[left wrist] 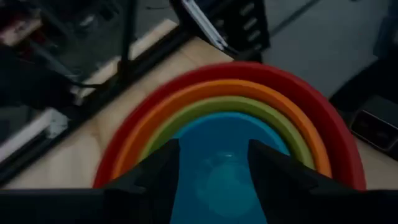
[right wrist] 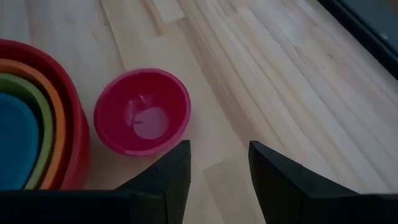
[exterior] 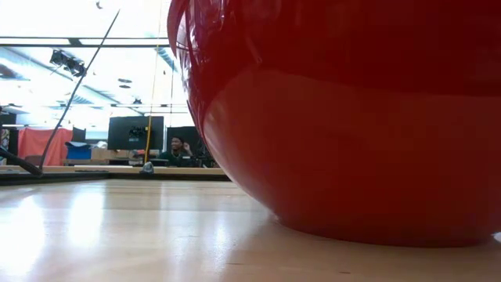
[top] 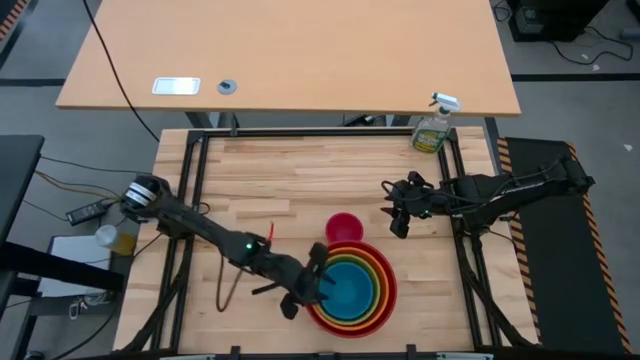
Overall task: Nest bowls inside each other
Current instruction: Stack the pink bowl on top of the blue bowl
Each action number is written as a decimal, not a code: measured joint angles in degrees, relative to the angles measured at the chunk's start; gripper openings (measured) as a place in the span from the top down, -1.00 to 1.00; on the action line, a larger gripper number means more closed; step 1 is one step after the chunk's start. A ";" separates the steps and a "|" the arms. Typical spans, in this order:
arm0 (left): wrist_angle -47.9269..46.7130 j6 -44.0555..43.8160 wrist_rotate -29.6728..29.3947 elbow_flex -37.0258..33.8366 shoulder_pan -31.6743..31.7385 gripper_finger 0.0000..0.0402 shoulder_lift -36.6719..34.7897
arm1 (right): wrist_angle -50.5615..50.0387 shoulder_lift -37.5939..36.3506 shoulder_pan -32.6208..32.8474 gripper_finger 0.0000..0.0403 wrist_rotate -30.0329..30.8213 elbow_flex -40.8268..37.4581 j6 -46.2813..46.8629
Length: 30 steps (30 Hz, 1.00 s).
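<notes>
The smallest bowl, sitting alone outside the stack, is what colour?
Magenta-pink; the smallest bowl shows best in the right wrist view.

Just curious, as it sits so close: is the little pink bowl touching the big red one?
Cannot tell. In the right wrist view the pink bowl sits right beside the red bowl with no clear gap, and from above their rims meet, but neither shows contact plainly.

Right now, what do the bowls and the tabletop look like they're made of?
Red bowl: likely plastic, glossy; the low view shows soft reflections on its wall. Pink bowl: same look, smooth, with a shiny patch inside. Orange bowl, green bowl and blue bowl: plain and uniform, probably plastic too. Tabletop: wood strips, visible grain and seams.
</notes>
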 joint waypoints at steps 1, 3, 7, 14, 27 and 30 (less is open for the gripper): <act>-0.72 -0.13 -0.12 -0.01 0.02 0.04 -1.03 | -0.67 0.01 0.01 0.16 -0.01 0.00 0.34; -1.93 -1.56 -0.18 -0.11 0.02 0.04 -2.84 | -2.48 0.02 -0.07 0.16 0.04 0.00 1.81; -6.26 -2.90 -0.20 -1.07 -0.58 0.04 -5.95 | -4.09 -0.02 -2.18 0.17 -1.81 -1.83 5.37; 0.33 -2.58 -13.99 -14.46 -3.92 0.04 -10.24 | 2.68 2.59 -5.37 0.10 -6.16 -9.38 7.33; 8.45 -8.29 -16.36 -27.26 -1.96 0.04 -28.51 | 9.10 26.03 -13.71 -0.50 -19.23 -0.17 2.16; 8.09 -9.81 -16.42 -27.55 -1.83 0.04 -29.80 | 9.00 31.59 -14.42 -0.61 -21.58 3.09 -0.16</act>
